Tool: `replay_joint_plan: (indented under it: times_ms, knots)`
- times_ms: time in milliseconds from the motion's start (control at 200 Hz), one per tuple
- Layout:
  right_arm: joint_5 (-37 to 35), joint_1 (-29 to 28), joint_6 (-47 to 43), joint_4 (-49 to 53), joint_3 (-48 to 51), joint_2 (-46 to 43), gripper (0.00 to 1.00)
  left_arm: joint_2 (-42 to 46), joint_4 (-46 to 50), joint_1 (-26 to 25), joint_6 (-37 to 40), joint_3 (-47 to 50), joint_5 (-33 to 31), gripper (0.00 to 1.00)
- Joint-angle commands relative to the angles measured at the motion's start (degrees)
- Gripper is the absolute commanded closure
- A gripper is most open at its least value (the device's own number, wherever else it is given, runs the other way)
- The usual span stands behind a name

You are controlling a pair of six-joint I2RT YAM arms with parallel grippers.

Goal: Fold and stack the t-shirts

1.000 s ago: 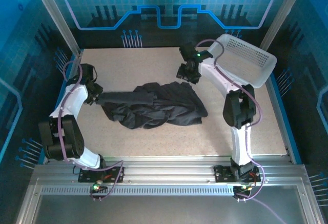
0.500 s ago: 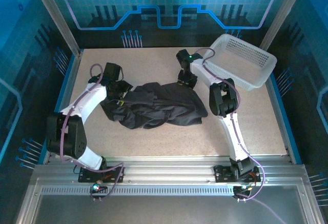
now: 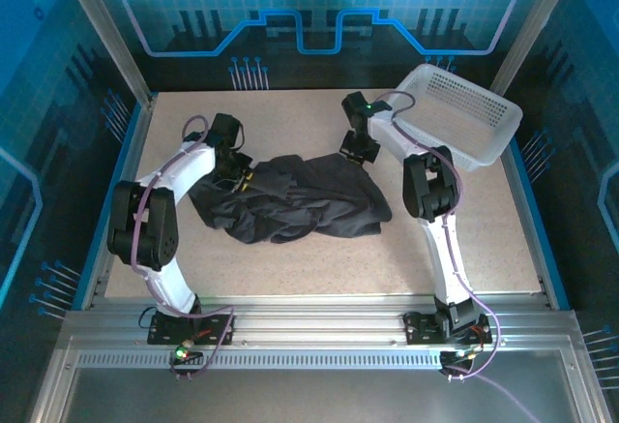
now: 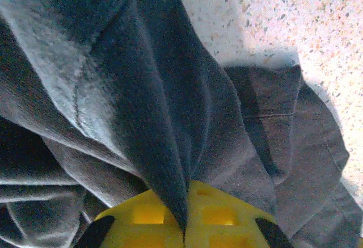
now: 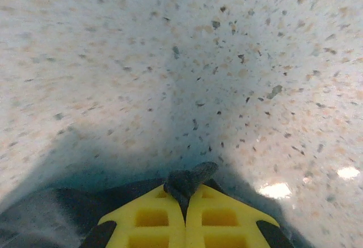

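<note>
The dark charcoal t-shirt [image 3: 290,200] lies crumpled in a heap at the centre of the top view, on the speckled table [image 3: 290,268], not yet spread flat. The left end effector [image 3: 237,173] sits at the heap's upper-left edge and the right end effector [image 3: 360,149] at its upper-right edge, just left of the white perforated basket [image 3: 474,118] in the upper right of the frame. Both are pressed together on cloth. The step in hand looks like opening the garment out before any fold. To do it well, the two arms should rise together and draw apart slowly, so the cloth tensions evenly, then lay it flat. The right side needs the gentler pull, since its bite is small and could slip. The top view gives the layout but hides the grips under the wrists; the wrist views supply them. At the bottom of the left wrist view a thick ridge of fabric runs down between the yellow pads [image 4: 215,217], with a stitched edge at the right. In the right wrist view only a small dark tip is pinched, with bare table beyond. Which part of the garment each holds I cannot tell.
</note>
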State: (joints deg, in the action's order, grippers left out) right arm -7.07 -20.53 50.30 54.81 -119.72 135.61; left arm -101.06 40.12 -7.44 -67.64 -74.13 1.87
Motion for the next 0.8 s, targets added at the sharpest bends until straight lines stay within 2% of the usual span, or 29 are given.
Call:
replay_joint_plan:
  times_ms: [0, 185, 395, 515, 645, 735, 795]
  knots:
    - [-0.11, 0.89, -2.48, -2.31, 0.23, -7.01, 1.0, 1.33, 1.81, 2.03, 1.06, -2.58, -2.37, 1.0]
    - [3.05, 2.57, -4.33, -5.65, -2.74, -10.62, 1.0, 3.06, -4.73, 6.08, 3.66, -8.18, -0.67, 1.0]
    - [12.94, 6.44, -4.98, -13.51, -16.44, -7.97, 1.0, -1.14, -20.06, 12.72, 3.19, -21.26, 8.24, 1.0]
    - [19.29, 8.94, -3.86, -20.43, -28.3, -4.93, 1.0, -3.16, -32.22, 16.21, -1.69, -28.44, 12.89, 1.0]
    - [20.63, 11.25, -0.5, -27.76, -38.07, -3.95, 1.0, -4.55, -42.25, 19.39, -8.04, -36.86, 14.46, 1.0]
    - [21.75, 13.17, 2.84, -32.07, -41.23, -4.37, 1.0, -5.33, -50.12, 20.89, -13.44, -42.29, 14.83, 1.0]
    - [22.44, 14.24, 4.11, -34.14, -41.65, -5.66, 1.0, -5.56, -51.83, 21.32, -15.28, -46.62, 14.88, 1.0]
